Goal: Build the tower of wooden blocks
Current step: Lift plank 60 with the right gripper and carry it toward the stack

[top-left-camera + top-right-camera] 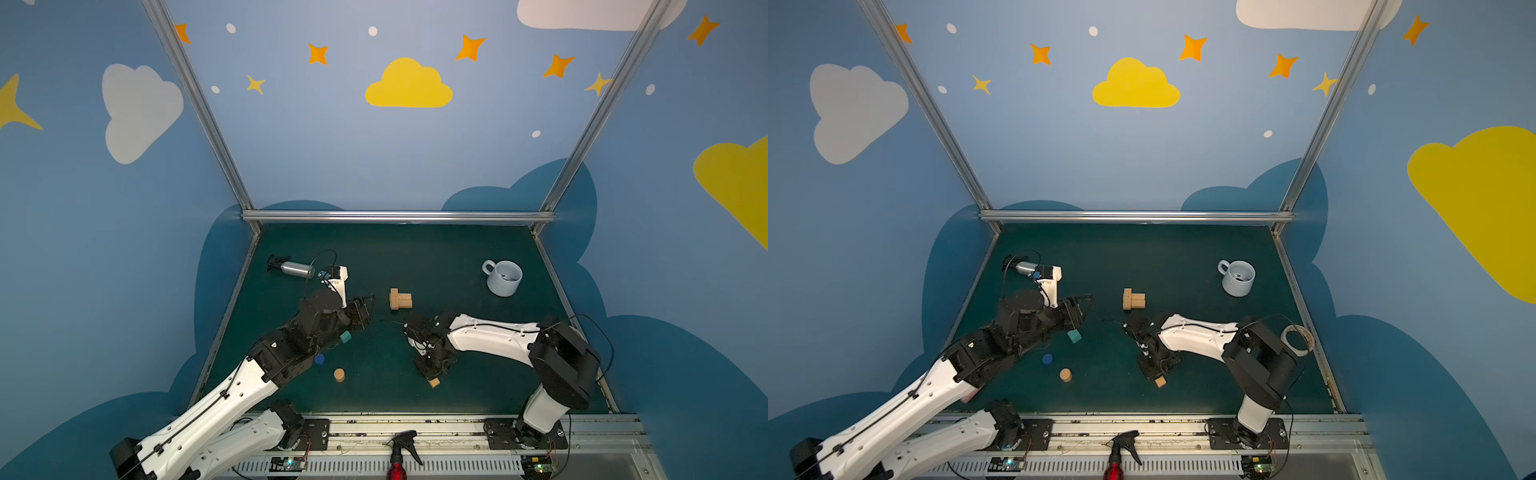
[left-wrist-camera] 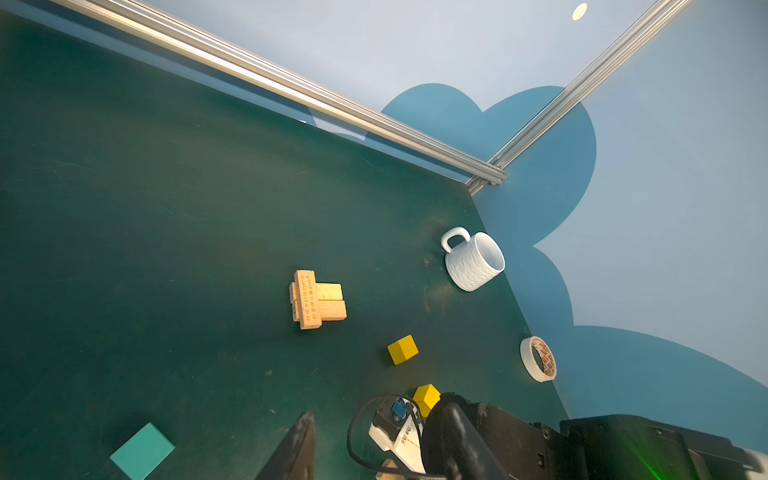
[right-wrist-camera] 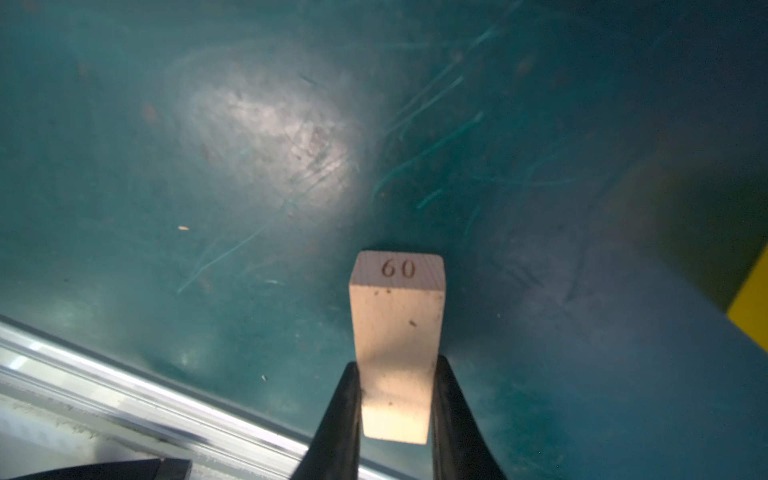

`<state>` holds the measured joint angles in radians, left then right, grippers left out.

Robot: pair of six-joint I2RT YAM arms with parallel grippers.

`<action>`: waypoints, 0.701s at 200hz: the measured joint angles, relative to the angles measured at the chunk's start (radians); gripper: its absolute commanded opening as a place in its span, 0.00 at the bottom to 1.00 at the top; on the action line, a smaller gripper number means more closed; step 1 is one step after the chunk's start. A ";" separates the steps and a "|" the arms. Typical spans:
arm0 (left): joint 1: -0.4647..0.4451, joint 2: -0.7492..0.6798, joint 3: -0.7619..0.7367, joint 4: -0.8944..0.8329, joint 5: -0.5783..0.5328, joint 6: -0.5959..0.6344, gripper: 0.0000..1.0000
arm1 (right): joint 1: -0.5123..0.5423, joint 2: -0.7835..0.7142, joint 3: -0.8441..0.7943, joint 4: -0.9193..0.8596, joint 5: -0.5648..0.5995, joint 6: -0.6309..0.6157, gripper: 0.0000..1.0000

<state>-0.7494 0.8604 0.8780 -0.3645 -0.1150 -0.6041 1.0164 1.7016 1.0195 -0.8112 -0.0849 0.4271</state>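
At the far left of the bench (image 1: 415, 257) a silver bottle (image 1: 297, 269) lies on its side. Just right of it the left gripper (image 1: 362, 311) hangs over the mat, its jaws apart with nothing between them. Below that arm, loose on the bench, sit the blue cylinder (image 1: 319, 359), the tan cylinder (image 1: 339, 375) nearer the front, and the teal cube (image 1: 345, 337) close under the gripper.

Mid-bench stands the tower (image 1: 400, 300): two planks lie side by side and a third is laid across one end of them, seen plainly in the left wrist view (image 2: 316, 300).

Right of it, towards the front edge, the right gripper (image 3: 395, 365) is clamped on a fourth plank (image 3: 397, 332) with "60" on its end. In a top view the plank's end sticks out below the gripper (image 1: 434, 381). Whether it touches the bench I cannot tell.

The left wrist view shows two yellow cubes between the tower and the right arm, one in the open (image 2: 402, 349) and one partly hidden by the arm (image 2: 427, 398).

Far right stands a mug (image 1: 503, 277), upright, with a tape roll (image 1: 1296, 338) by the right edge.
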 measured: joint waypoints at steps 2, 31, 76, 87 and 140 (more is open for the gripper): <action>0.000 0.000 0.000 0.000 0.000 0.000 0.49 | 0.000 0.000 0.000 0.000 0.000 0.001 0.25; 0.000 0.000 0.000 -0.002 -0.003 0.000 0.49 | 0.002 0.001 0.000 0.000 0.006 0.007 0.29; -0.002 0.000 0.000 -0.004 -0.004 0.000 0.49 | 0.007 0.014 0.000 0.004 0.013 0.011 0.26; -0.003 0.000 0.000 -0.005 -0.004 0.000 0.49 | 0.009 0.014 0.000 0.005 0.014 0.014 0.22; -0.004 0.000 0.000 -0.006 -0.011 -0.003 0.49 | 0.011 0.013 0.014 -0.015 0.043 0.025 0.12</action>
<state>-0.7532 0.8600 0.8783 -0.3706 -0.1261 -0.6067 1.0279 1.7149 1.0336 -0.8261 -0.0414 0.4522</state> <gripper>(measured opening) 0.492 0.225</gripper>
